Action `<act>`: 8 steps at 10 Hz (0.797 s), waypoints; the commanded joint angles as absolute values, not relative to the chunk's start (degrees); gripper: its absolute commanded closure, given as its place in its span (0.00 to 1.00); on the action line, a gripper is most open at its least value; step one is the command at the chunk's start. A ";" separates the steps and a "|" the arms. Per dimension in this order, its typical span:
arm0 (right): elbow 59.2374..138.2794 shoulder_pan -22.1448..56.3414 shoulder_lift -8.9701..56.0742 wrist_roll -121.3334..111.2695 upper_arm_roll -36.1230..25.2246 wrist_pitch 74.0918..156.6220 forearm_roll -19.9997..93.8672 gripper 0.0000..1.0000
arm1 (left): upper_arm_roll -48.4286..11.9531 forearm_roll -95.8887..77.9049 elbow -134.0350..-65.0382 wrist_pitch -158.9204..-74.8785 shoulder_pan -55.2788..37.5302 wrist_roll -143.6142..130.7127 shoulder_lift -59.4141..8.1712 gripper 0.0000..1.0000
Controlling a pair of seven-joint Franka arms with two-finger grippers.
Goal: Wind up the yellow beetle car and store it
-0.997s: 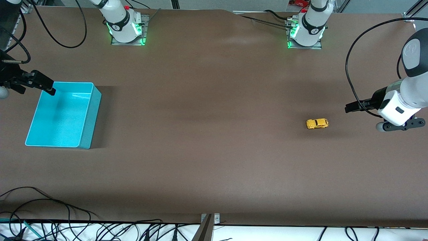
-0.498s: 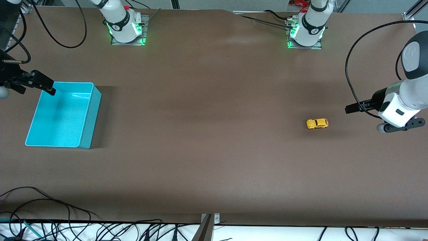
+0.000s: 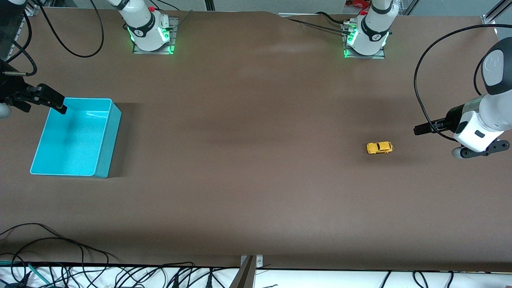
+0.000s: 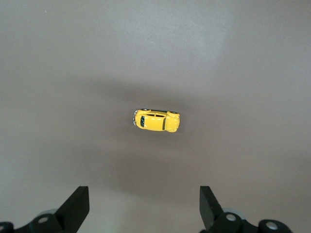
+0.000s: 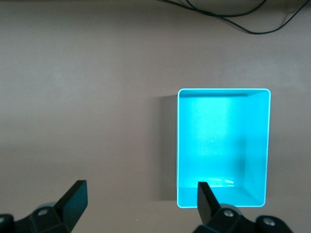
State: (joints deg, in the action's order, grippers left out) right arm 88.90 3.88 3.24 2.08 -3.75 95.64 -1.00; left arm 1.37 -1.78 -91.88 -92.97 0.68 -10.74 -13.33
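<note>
Nothing of the job looks done yet, as far as I can judge: the winding and the storing are both still ahead. Starting at the right arm's end of the tabletop (image 3: 248,192), the right gripper (image 3: 60,107) hangs over the corner of the turquoise bin (image 3: 102,160), its fingers (image 5: 74,195) spread wide and holding nothing; in its wrist view the bin's floor is bare, and one finger overlaps the bin's rim while the other stands over plain brown surface beside it. This arm seems to be waiting. The bin sits close to the tabletop's end edge, so there is little room past it on that side, though its mouth is wide and unobstructed from above. Between the bin and the toy stretches a long run of brown surface with nothing on it, so I'd say a carry across has free passage. Toward the left arm's end, the yellow beetle car (image 3: 379,147) rests on its wheels on the tabletop, untouched. The left gripper (image 3: 418,129) hovers near it, fingers (image 4: 77,206) wide apart and empty, with the car ahead of the fingertips and roughly centred between them, clear space all round it for a descent.
</note>
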 commanded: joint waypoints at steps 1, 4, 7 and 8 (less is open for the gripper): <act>87.80 3.78 3.52 1.49 -3.52 94.92 -1.58 0.00 | 1.67 -3.43 -92.29 -92.29 0.70 -10.90 -12.83 0.00; 87.80 3.78 3.52 1.49 -3.52 94.92 -1.58 0.00 | 1.67 -3.43 -92.90 -92.29 0.88 -10.99 -12.75 0.00; 87.80 3.87 3.52 1.49 -3.52 94.83 -1.58 0.00 | 1.67 -3.43 -93.52 -92.29 0.97 -10.99 -12.48 0.00; 87.80 3.87 3.52 1.49 -3.52 94.83 -1.58 0.00 | 1.67 -3.43 -93.52 -92.29 0.97 -10.99 -12.48 0.00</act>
